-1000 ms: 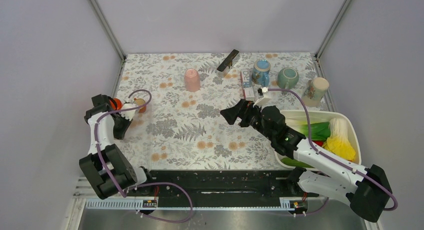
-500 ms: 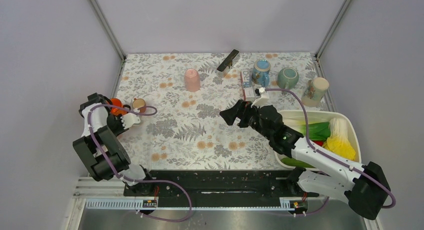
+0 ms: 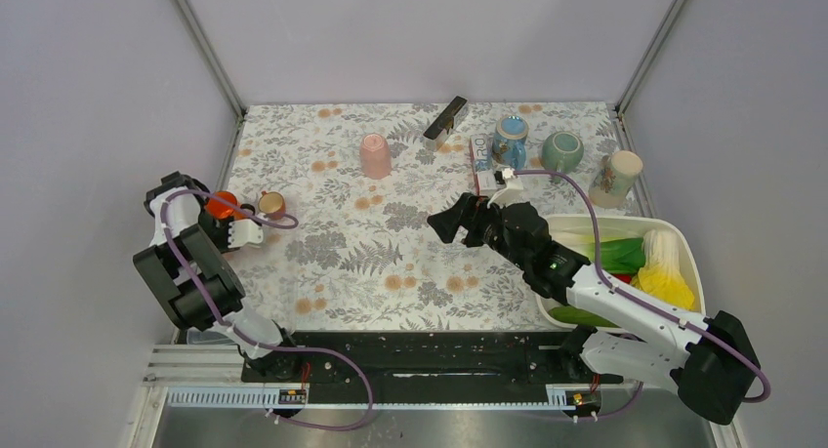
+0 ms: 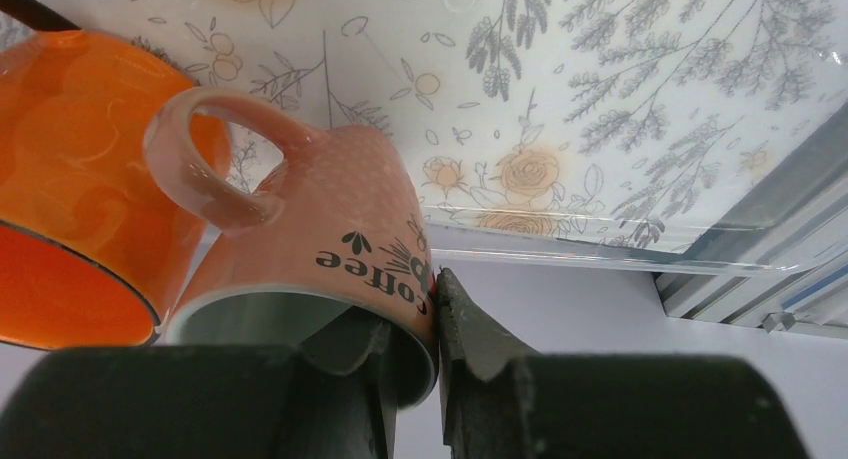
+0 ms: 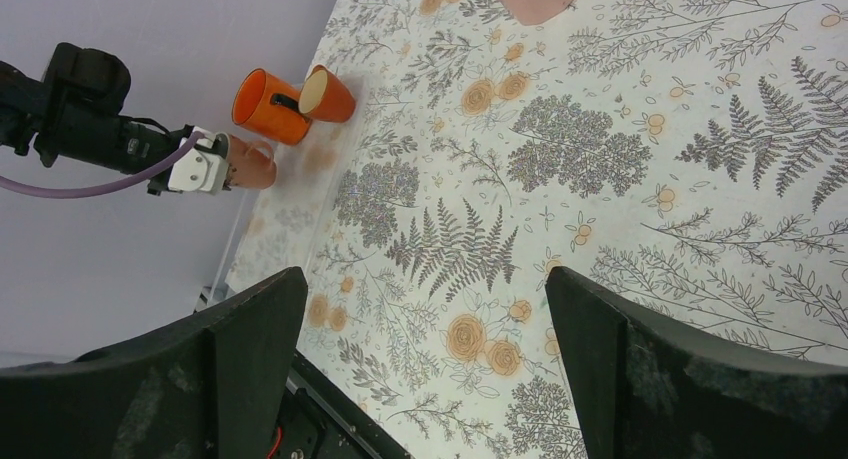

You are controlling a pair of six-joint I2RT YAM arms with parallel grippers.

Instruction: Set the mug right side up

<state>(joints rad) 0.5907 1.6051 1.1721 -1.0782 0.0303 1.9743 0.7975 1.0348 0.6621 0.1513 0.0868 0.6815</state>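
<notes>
Left claw (image 4: 432, 301) is clamped on the rim of the pink mug (image 4: 340, 219), one finger inside, one outside. Mug is held upright by the left edge of the flowered table (image 5: 600, 129). Orange mug (image 4: 70, 179) is seen just beside it. Right claw (image 5: 425, 279) is spread wide over mid-table.

My floral tabletop (image 3: 391, 258) carries: orange mug (image 3: 224, 202) and small brown cup (image 3: 271, 205), left; inverted pink cup (image 3: 375, 156), black bar (image 3: 445, 117), blue jar (image 3: 510, 142), green cup (image 3: 562, 151), cream cup (image 3: 618, 178) along the back; white tub (image 3: 686, 250) of vegetables, right.
</notes>
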